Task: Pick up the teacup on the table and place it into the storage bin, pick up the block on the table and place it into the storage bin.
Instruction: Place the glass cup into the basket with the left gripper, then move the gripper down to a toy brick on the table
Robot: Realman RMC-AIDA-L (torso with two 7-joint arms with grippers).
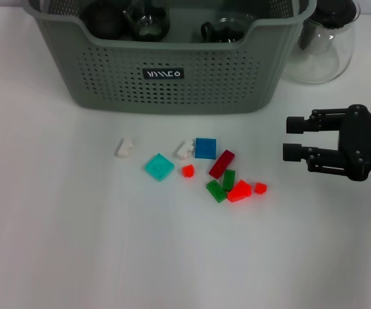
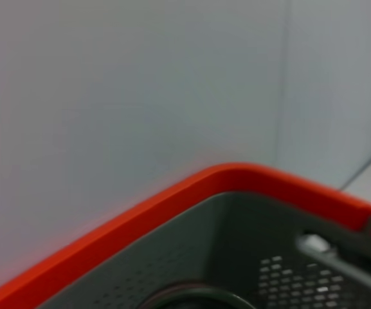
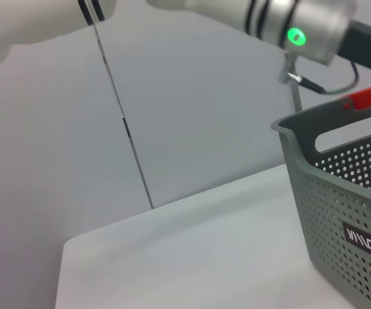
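The bin [image 1: 172, 71] stands at the far edge of the desk [image 1: 56, 244], label facing me, with dark glassware inside; which piece is the teacup I cannot tell. The blocks [image 1: 204, 168] lie loose on the desk in front of the bin, near the middle: white, teal, blue, dark red, green and red pieces, some touching. My right claw [image 1: 292, 138] hovers above the desk to the right of the blocks, released, fingers apart and grasping nothing. My left claw is out of the head view; its wrist view shows mostly a pale wall, with the bin rim and part of the bin's inside below. A glass jug [image 1: 323, 45] stands just right of the bin.
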